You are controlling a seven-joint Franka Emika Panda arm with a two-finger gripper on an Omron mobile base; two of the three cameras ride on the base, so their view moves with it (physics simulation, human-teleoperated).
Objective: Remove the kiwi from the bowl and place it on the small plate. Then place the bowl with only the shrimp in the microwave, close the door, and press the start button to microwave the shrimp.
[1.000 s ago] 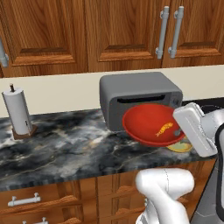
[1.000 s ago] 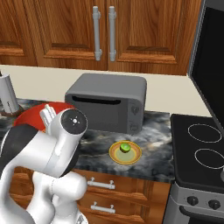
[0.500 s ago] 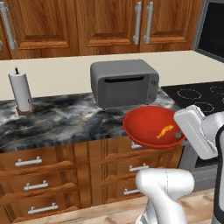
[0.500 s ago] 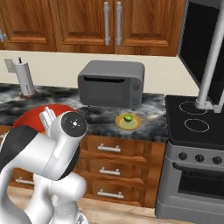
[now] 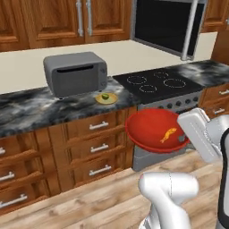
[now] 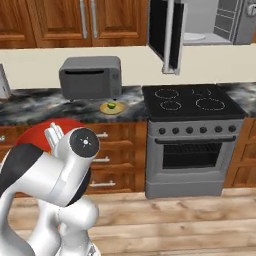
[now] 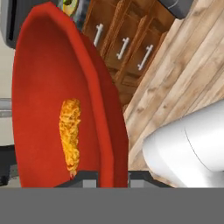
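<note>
My gripper (image 5: pixel 185 136) is clamped on the rim of the bowl (image 5: pixel 152 129) at its 3 o'clock side, and I hold the bowl in the air in front of the stove (image 5: pixel 156 82). The shrimp (image 5: pixel 168 134) lies inside the bowl, close to my fingers. On the counter (image 5: pixel 27 112), at 10 o'clock from the bowl, the kiwi (image 5: pixel 105 95) sits on the small plate (image 5: pixel 112 99), just beside the toaster oven (image 5: pixel 75 74). Above the stove, at 12 o'clock, the microwave (image 6: pixel 215 22) stands with its door (image 6: pixel 162 30) open
</note>
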